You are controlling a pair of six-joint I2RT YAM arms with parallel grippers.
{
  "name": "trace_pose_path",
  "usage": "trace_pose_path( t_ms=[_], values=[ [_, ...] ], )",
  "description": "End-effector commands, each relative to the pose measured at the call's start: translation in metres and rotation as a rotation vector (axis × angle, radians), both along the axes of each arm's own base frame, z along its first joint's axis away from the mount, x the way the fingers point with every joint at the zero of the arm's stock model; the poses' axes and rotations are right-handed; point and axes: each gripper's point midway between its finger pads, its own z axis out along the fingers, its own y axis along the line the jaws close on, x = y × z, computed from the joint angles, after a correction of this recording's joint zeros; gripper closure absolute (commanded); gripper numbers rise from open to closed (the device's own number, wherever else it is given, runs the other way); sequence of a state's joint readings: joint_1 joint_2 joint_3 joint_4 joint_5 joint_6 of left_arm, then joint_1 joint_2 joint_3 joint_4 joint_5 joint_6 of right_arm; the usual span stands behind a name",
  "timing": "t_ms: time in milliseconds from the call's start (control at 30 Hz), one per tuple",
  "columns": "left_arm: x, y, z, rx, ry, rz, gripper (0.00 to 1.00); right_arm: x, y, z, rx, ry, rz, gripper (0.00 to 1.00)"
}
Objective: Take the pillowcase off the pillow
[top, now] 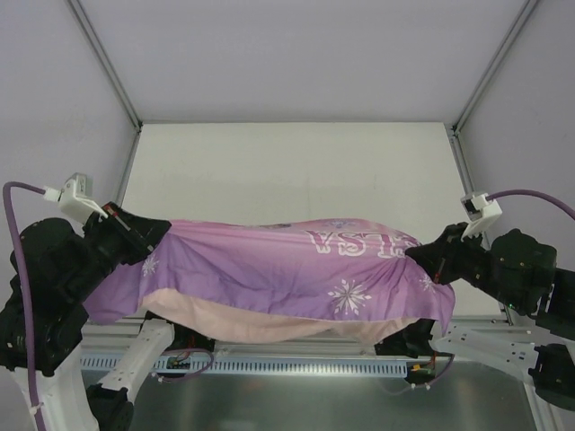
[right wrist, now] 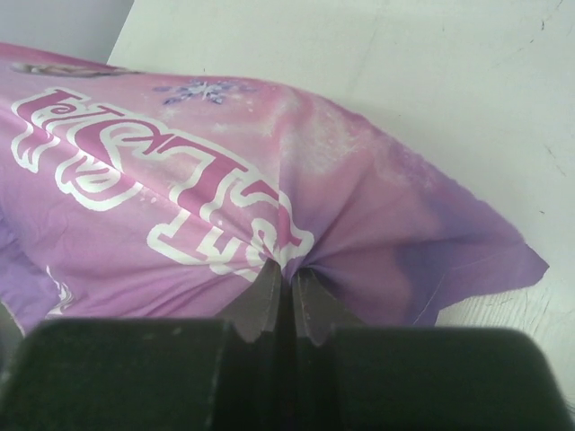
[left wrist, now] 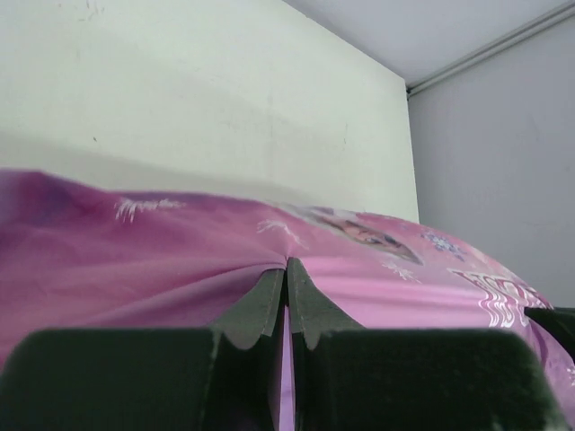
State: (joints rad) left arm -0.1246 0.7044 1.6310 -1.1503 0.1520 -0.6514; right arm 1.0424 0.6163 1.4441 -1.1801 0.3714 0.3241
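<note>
Purple pillowcase (top: 269,274) runs lengthwise between our arms: left gripper (top: 160,232) and right gripper (top: 413,254) each pinch one end, jaws closed tight on fabric.

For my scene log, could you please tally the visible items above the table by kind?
Pillowcase: 1
Grippers: 2 (left gripper, right gripper, each shut on the fabric)
Purple cables: 2 (left cable, right cable)
Total: 5

The purple-pink pillowcase (top: 269,269), printed with white ELSA letters and snowflakes, stretches sideways along the counter's (top: 287,171) near edge, its pale pink lining showing underneath.
</note>
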Motion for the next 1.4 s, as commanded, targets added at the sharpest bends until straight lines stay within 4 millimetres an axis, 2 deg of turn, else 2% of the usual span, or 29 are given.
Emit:
trace_pose_path(
  t_ms=[0,133,267,367,400,533,733,833,900,967,1000,1033,1067,1100,1133,1167,1200,1233,1267,1300,1333,1367],
  values=[
    [0.006,0.008,0.010,0.007,-0.041,0.051,1.00,0.004,-0.022,0.005,-0.047,-0.059,-0.049,0.99],
    [-0.009,0.005,0.009,-0.007,-0.046,0.030,1.00,0.000,-0.015,0.006,-0.033,-0.047,-0.012,0.99],
    [-0.025,0.011,0.004,-0.005,-0.042,0.053,1.00,-0.002,-0.020,0.010,-0.006,-0.071,-0.016,0.99],
    [-0.026,0.011,0.010,0.002,-0.056,0.051,1.00,0.002,-0.025,0.019,-0.002,-0.110,-0.033,0.99],
    [-0.023,0.010,0.012,0.003,-0.051,0.042,1.00,0.002,-0.027,0.027,0.008,-0.126,-0.037,0.99],
    [-0.026,0.008,0.036,0.002,-0.106,0.023,1.00,-0.002,-0.028,0.047,0.026,-0.152,-0.007,0.99],
    [-0.055,0.012,0.074,0.002,-0.226,0.020,1.00,-0.021,-0.033,0.046,0.057,-0.140,0.066,0.99],
    [-0.061,0.013,0.082,0.003,-0.247,0.024,1.00,-0.026,-0.034,0.049,0.090,-0.141,0.085,0.99],
    [-0.050,0.014,0.080,0.004,-0.218,0.037,1.00,-0.016,-0.039,0.050,0.085,-0.158,0.013,0.99],
    [-0.029,0.018,0.063,-0.001,-0.132,0.088,1.00,0.004,-0.042,0.052,0.063,-0.154,-0.105,0.99],
    [-0.006,0.024,0.057,0.013,-0.090,0.137,1.00,0.018,-0.054,0.060,0.036,-0.191,-0.210,0.99],
    [0.013,0.024,0.042,0.024,-0.028,0.153,1.00,0.029,-0.055,0.068,-0.016,-0.230,-0.247,0.99],
    [0.042,0.027,0.030,0.045,0.043,0.188,1.00,0.048,-0.043,0.072,-0.111,-0.245,-0.285,0.99],
    [0.062,0.029,0.025,0.062,0.072,0.210,1.00,0.062,-0.049,0.091,-0.159,-0.300,-0.366,0.99],
    [0.084,0.029,0.027,0.071,0.077,0.218,1.00,0.076,-0.042,0.106,-0.234,-0.363,-0.374,0.99],
    [0.123,0.027,0.009,0.096,0.170,0.228,1.00,0.105,-0.027,0.106,-0.360,-0.351,-0.428,0.99],
    [0.142,0.029,0.004,0.107,0.205,0.246,1.00,0.120,-0.001,0.105,-0.343,-0.324,-0.328,0.99],
    [0.160,0.030,0.012,0.109,0.196,0.254,1.00,0.136,0.006,0.119,-0.269,-0.309,-0.317,0.99],
    [0.192,0.029,-0.007,0.119,0.270,0.263,1.00,0.155,0.017,0.114,-0.188,-0.246,-0.301,0.99],
    [0.205,0.031,-0.003,0.107,0.266,0.271,1.00,0.194,0.023,0.096,-0.145,-0.154,-0.285,0.99],
    [0.220,0.030,-0.007,0.103,0.279,0.264,0.96,0.217,0.026,0.096,-0.111,-0.142,-0.283,0.90],
    [0.250,0.028,-0.028,0.127,0.329,0.229,0.66,0.236,0.029,0.089,-0.075,-0.093,-0.286,0.73]
  ],
)
